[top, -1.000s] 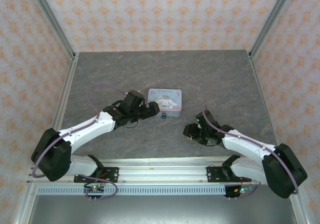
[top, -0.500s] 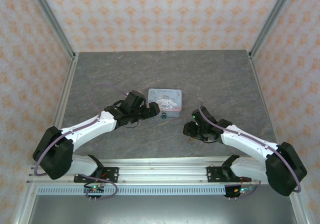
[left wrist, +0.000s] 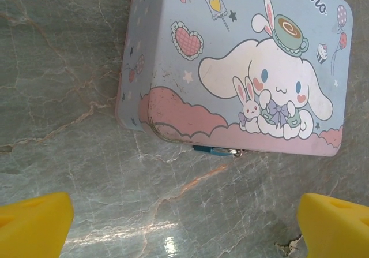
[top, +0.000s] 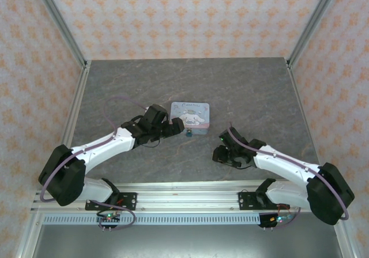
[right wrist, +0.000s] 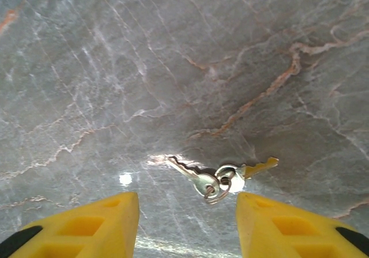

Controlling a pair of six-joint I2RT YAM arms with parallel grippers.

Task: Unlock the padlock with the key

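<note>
Grey marbled table; ringed silver key.

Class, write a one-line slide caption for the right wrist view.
Open right gripper lined up on the key lying on the grey table.

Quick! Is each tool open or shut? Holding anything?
Left tool: open, holding nothing, facing the tin.
Right tool: open, holding nothing, keys lying just ahead.
</note>
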